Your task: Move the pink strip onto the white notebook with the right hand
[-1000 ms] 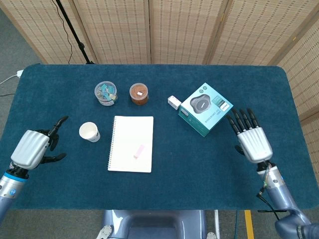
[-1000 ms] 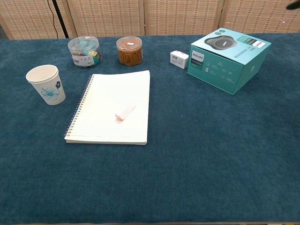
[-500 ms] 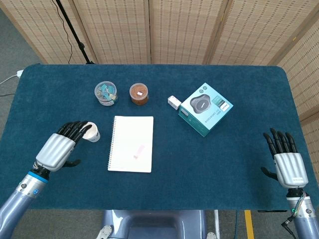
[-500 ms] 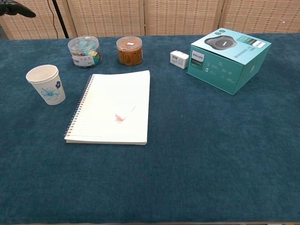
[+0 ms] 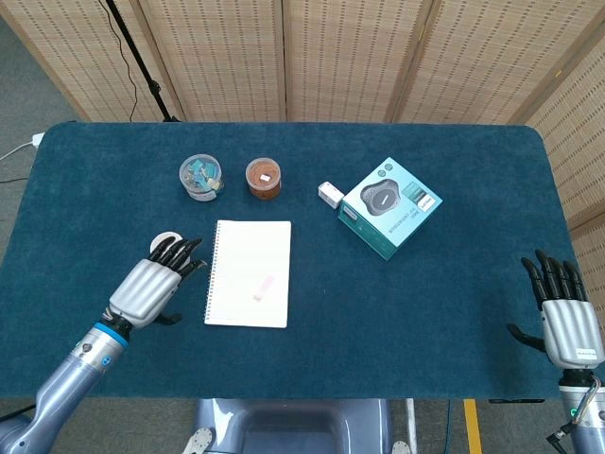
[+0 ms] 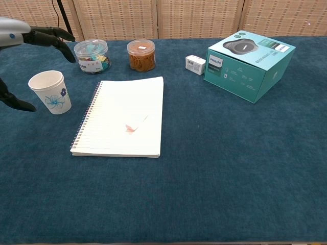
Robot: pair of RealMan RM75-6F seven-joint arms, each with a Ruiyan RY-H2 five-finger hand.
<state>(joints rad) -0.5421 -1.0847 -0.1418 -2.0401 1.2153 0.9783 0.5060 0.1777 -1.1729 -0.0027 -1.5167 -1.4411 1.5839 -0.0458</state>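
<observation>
Right hand, nearest the robot at the table's near right edge: open, fingers spread, holding nothing. Over the last second it has drawn back from beside the teal Philips box to this resting place, well apart from everything on the table; the chest view does not show it.

Left hand: open, fingers extended and apart, empty. It has advanced from the near left edge and now hovers over the paper cup, fingertips reaching just short of the spiral binding of the white notebook.

Pink strip: lies flat on the lower right part of the notebook page, far to the left of the right hand and just right of the left hand's fingertips. Its place has not altered across the interval.

Beyond the left hand stand a clear jar of coloured clips and a jar of rubber bands; a small white box touches or nearly touches the teal box.

Judgement: the strip rests on the notebook and the right hand is withdrawn, but the left hand is still moving, so the task appears still under way.
</observation>
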